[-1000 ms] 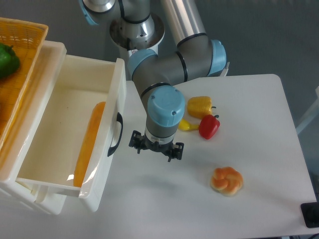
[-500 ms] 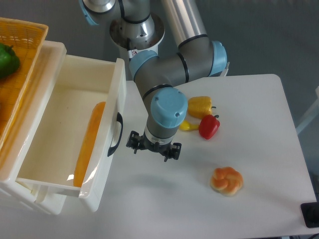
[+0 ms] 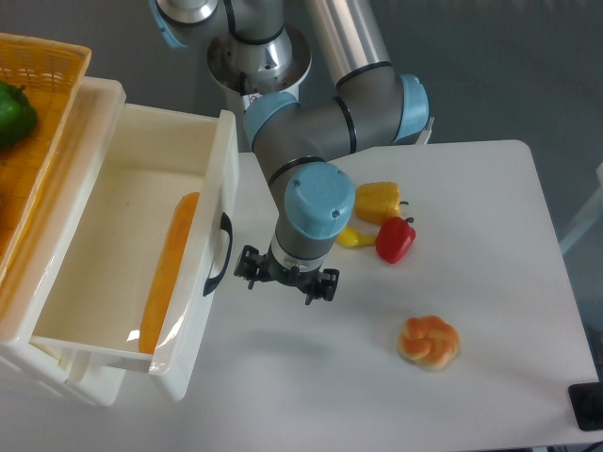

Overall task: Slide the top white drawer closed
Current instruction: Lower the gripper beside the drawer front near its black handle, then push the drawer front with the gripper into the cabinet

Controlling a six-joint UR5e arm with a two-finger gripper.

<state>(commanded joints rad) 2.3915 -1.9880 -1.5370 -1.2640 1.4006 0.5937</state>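
Just left of the end effector, the top white drawer stands pulled out, black handle facing it; end effector released, grasping nothing.

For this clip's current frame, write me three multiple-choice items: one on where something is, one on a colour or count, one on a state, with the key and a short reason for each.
1. Where does the long orange baguette-shaped item lie?
A. Inside the open top white drawer
B. On the table beside the peppers
C. In the orange wicker basket

2. How many peppers lie on the white table?
A. One
B. Two
C. Four

3. What is the state of the top white drawer?
A. Pushed fully shut
B. Pulled out, open
C. Removed and lying on the table

Key:
1 A: the long orange baguette-shaped item rests on the floor of the glossy top white drawer.
2 B: a yellow pepper and a red pepper lie on the white table, near a round bun.
3 B: the drawer's interior is exposed, and its black curved handle sits just left of the two-finger gripper.
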